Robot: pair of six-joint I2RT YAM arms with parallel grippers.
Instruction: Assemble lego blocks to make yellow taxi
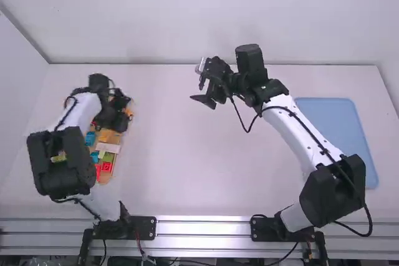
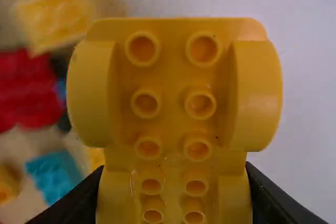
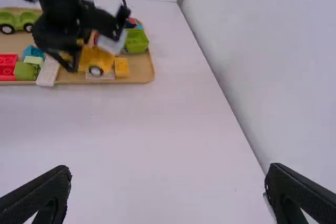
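Widest of all, the pale tabletop (image 1: 187,147), and the right arm (image 1: 290,126) reaches out over the middle of it, its right jaws spread wide with nothing between them. The left arm (image 1: 80,109), over on the left side, is where the action is! A flat blue tray (image 1: 336,126) lies by the right edge; the brown tray (image 3: 144,73), under the left jaws, holds the loose parts. Now the big piece: a yellow taxi body (image 2: 170,90) with rounded wheel arches, gripped between the left jaws, closed on its sides, studs towards the wrist camera. It's over or in the brown tray; whether it's clear of it, I can't tell.

This looks like the picking stage, building yet to come. Next, I'd say, a straight lift, then across to open tabletop, kept level; a snagged neighbour or a slip would spoil it. The right jaws look well placed to help steady it there.

Down the sizes: a green wheeled piece (image 3: 20,21) at the tray's far side, a green open-topped piece (image 3: 136,40), a white plank (image 3: 48,71), and there, small, a plain yellow block (image 3: 121,67)!
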